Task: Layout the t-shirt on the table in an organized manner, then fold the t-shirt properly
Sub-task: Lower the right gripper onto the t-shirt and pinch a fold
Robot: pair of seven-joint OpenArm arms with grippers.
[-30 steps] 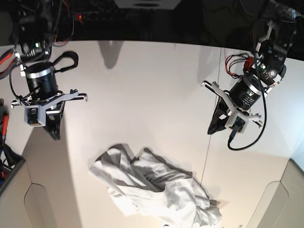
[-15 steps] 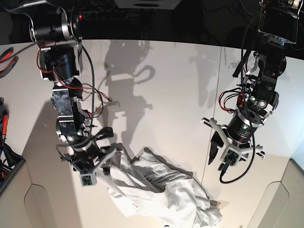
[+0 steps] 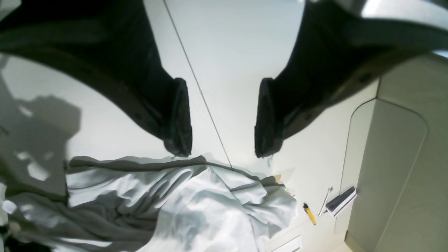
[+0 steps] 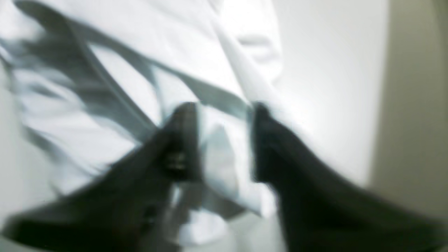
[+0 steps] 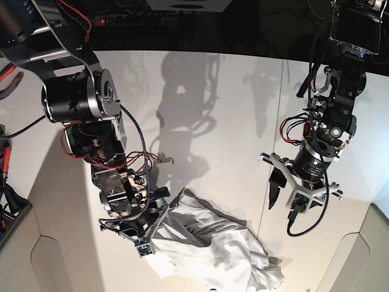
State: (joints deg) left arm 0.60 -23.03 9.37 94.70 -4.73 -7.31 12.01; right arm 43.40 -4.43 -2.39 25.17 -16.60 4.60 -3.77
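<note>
Right gripper [image 4: 224, 140] blurs around a t-shirt [image 4: 224, 164] fold, contact unclear.

A small yellow pen-like tool with a dark tip [image 3: 309, 213] lay below and to the right of the jaws in the left wrist view. Just right of it was a thin silver metal rod [image 3: 324, 206], tilted. Right of the rod sat a flat dark grey rectangular block with a white edge [image 3: 341, 201], also tilted. All three were apart from one another. A white rectangular label [image 3: 285, 245] lay lower, near the frame's bottom edge.
</note>
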